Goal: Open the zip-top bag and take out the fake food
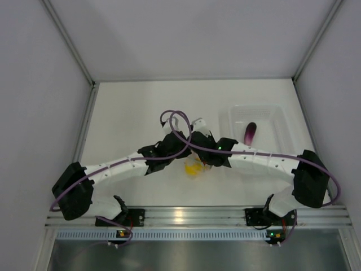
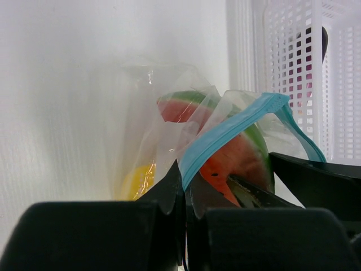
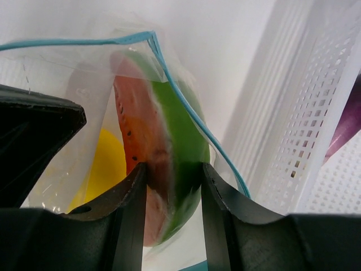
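Observation:
The zip-top bag (image 2: 169,124) is clear, with a teal strip (image 3: 169,73) around its open mouth. My left gripper (image 2: 186,182) is shut on that strip at the bag's edge. My right gripper (image 3: 172,172) is shut on the red-orange wedge (image 3: 152,141) with a green rind, which sits in the bag's mouth. The wedge also shows in the left wrist view (image 2: 240,158). The yellow fruit (image 3: 107,164) lies inside the bag behind the wedge and shows under the grippers in the top view (image 1: 193,167). The purple eggplant piece (image 1: 250,132) lies in the white basket. Both grippers meet mid-table: left (image 1: 181,151), right (image 1: 206,153).
The white rigid basket (image 1: 265,116) stands right of the bag, close to it. Its perforated wall fills the right side of the right wrist view (image 3: 316,124) and the left wrist view (image 2: 293,68). White enclosure walls surround the table.

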Controlling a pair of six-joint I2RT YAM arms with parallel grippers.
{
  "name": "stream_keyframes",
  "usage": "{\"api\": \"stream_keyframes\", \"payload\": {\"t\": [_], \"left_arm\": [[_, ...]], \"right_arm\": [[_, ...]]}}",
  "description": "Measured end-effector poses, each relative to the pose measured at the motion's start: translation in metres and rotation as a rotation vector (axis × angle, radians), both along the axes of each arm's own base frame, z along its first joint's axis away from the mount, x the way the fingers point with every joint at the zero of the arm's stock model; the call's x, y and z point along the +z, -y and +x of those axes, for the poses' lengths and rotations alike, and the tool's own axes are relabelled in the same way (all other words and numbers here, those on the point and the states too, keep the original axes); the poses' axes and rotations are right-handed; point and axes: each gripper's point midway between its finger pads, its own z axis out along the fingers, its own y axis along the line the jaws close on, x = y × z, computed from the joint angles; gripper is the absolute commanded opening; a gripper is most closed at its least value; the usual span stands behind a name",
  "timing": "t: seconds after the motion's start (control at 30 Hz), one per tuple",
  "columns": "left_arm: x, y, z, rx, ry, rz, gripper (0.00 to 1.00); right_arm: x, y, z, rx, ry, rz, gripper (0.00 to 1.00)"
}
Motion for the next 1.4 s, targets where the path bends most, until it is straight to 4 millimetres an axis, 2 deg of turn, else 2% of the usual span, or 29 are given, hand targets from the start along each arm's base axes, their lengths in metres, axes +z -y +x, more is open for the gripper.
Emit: {"api": "stream_keyframes", "payload": {"t": [0.13,0.37,0.53,0.9,1.0,1.17,1.3,1.4], "left_arm": [[0.001,-0.001,0.001,0.018,0.011,0.006,0.0],[-0.002,-0.008,0.002,0.055,0.02,0.036,0.0],[-0.011,-0.007,0.002,0.046,0.004,0.066,0.0],[-0.015,-0.003,-0.001,0.027,-0.02,0.068,0.0],[-0.017,-0.003,-0.004,0.018,-0.032,0.072,0.0],[-0.03,-0.014,-0.004,0.026,-0.072,0.114,0.0],[-0.035,-0.016,-0.008,0.019,-0.088,0.129,0.0],[-0.035,-0.015,-0.009,0.013,-0.09,0.129,0.0]], "right_arm": [[0.005,-0.001,-0.006,0.03,0.005,0.014,0.0],[0.014,-0.007,-0.029,0.155,0.024,0.069,0.0],[0.025,-0.011,-0.03,0.197,0.059,0.102,0.0],[0.018,-0.029,-0.015,0.186,0.075,0.079,0.0],[0.011,-0.031,-0.014,0.179,0.035,0.108,0.0],[-0.007,-0.041,-0.016,0.157,-0.044,0.187,0.0],[-0.021,-0.047,-0.024,0.141,-0.096,0.256,0.06],[-0.026,-0.049,-0.028,0.135,-0.115,0.281,0.23]]}}
